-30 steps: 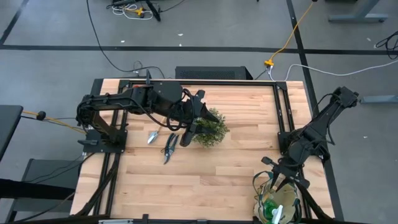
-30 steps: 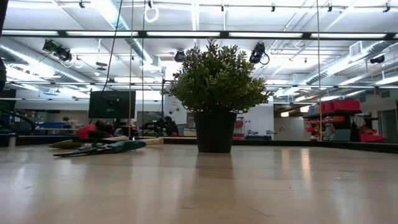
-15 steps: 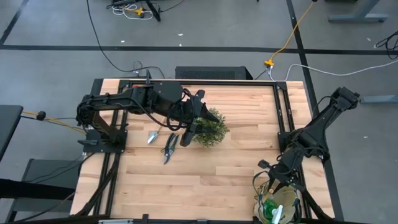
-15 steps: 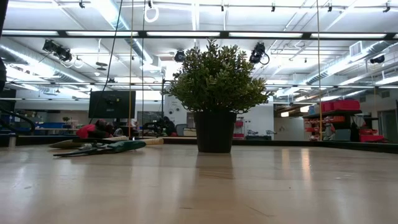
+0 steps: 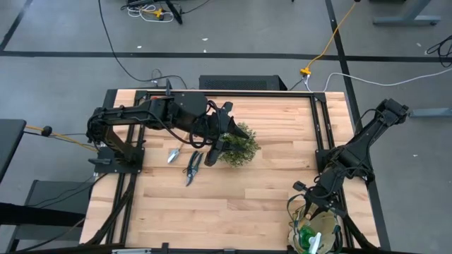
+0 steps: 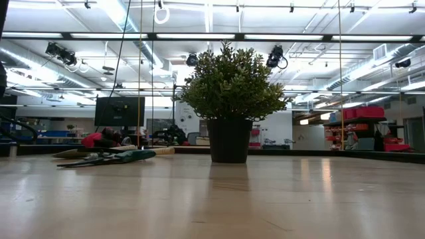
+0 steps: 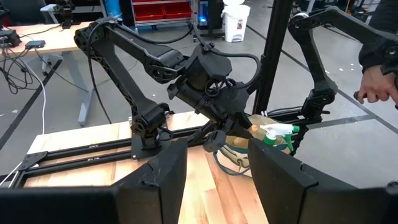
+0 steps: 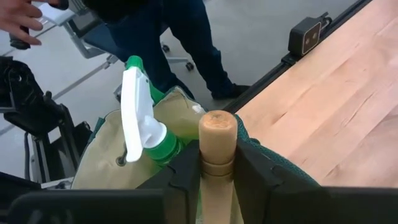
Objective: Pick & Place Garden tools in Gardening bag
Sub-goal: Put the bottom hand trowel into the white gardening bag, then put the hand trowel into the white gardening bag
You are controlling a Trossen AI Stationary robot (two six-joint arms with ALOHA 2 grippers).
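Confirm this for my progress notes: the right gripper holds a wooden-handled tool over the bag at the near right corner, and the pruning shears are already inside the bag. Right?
Not quite. The pruning shears lie on the table beside the plant, as the high view shows. The rest stands: the right gripper holds the wooden-handled tool over the bag.

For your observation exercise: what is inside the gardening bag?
In the gardening bag: a green-and-white spray bottle and a wooden handle between the right gripper's jaws. Deeper contents are hidden.

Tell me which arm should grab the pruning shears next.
Left. Its end effector hovers by the potted plant, beside the pruning shears; the right end effector is at the gardening bag with a wooden handle.
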